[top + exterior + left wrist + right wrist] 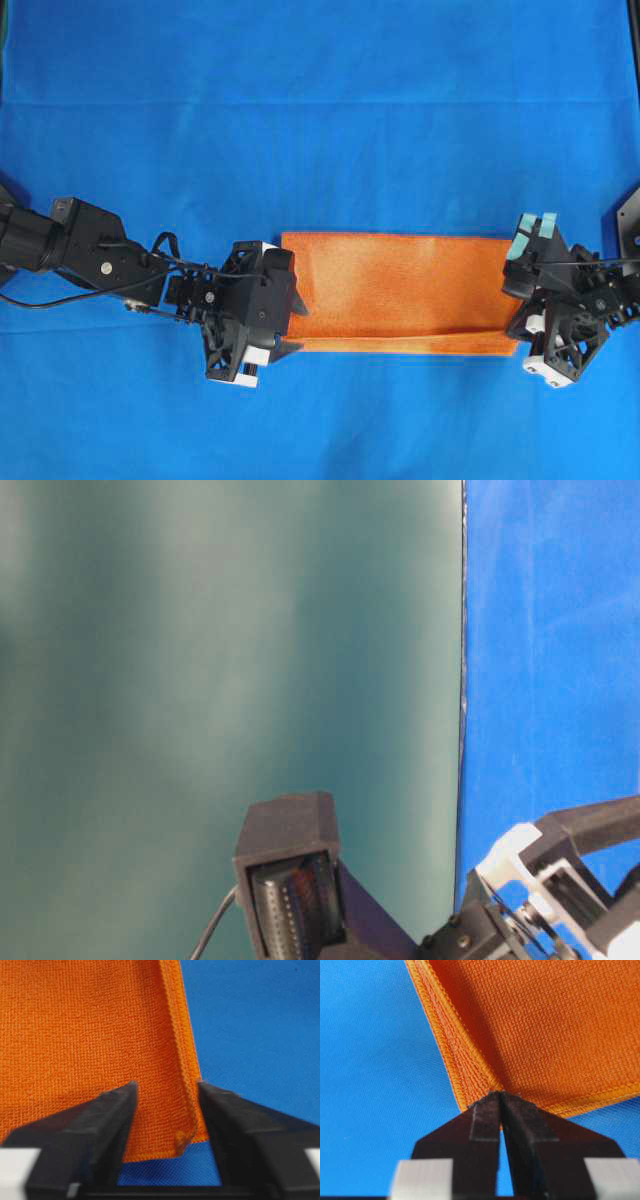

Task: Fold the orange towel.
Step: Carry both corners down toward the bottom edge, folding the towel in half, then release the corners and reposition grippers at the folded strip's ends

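A smooth blue cloth table cover point(320, 90) fills the overhead view; a plain teal wall point(220, 650) stands behind. The bright orange fuzzy microfibre towel point(400, 290) lies folded at the cover's middle. The left gripper point(165, 1092) straddles its corner, fingers spread. The right gripper point(500, 1097) touches another corner, tips nearly together.

The fuzzy, bright orange microfibre towel point(395, 280) has a fine waffle weave and stitched orange edging; the cloth-covered worktop point(320, 100) is plain blue.
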Available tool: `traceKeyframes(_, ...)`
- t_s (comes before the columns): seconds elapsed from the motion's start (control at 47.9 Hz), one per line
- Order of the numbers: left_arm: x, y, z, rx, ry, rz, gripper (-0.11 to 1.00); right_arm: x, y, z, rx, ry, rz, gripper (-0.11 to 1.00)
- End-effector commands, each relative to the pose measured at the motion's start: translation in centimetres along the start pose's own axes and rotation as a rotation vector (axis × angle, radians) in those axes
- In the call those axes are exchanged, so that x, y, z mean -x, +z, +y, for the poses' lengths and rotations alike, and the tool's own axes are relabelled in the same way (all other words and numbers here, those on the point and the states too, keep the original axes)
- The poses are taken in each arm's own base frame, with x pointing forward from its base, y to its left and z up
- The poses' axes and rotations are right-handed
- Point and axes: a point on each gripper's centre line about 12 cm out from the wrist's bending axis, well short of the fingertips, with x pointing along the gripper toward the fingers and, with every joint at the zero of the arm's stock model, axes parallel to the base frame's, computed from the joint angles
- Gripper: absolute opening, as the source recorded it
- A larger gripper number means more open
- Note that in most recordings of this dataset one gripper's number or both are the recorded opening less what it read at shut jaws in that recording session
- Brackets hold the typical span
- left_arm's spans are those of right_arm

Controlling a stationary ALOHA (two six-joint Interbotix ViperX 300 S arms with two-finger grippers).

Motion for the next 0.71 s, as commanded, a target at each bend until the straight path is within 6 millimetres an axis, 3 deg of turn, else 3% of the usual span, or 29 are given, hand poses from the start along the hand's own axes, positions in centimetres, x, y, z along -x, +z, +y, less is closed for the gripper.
traceKeyframes(0.0, 0.6, 1.6, 0.1, -0.009, 0.001, -0.046, 0.54, 0.4, 0.3, 0.5, 0.003, 0.011, -0.008, 0.23)
traceKeyframes(0.104, 1.9, 2.7, 0.4, -0.009, 0.006, -0.079, 0.64, 1.1, 0.4, 0.5, 0.021, -0.003, 0.001, 0.54)
traceKeyframes(0.167, 3.0, 3.3, 0.8, -0.004, 0.013, -0.09, 0.63, 1.9, 0.7, 0.4, 0.052, -0.016, -0.008, 0.63)
traceKeyframes(0.355, 5.7, 4.1, 3.1, 0.022, 0.059, -0.121, 0.63, 4.3, 2.9, -1.4, 0.089, -0.07, -0.11, 0.57)
traceKeyframes(0.521, 6.0, 3.5, 5.4, 0.059, 0.106, -0.106, 0.63, 5.5, 4.8, -4.6, 0.081, -0.182, -0.185, 0.58)
traceKeyframes(0.688, 5.8, 3.0, 7.7, 0.095, 0.15, -0.096, 0.63, 5.9, 5.6, -6.2, 0.078, -0.262, -0.199, 0.58)
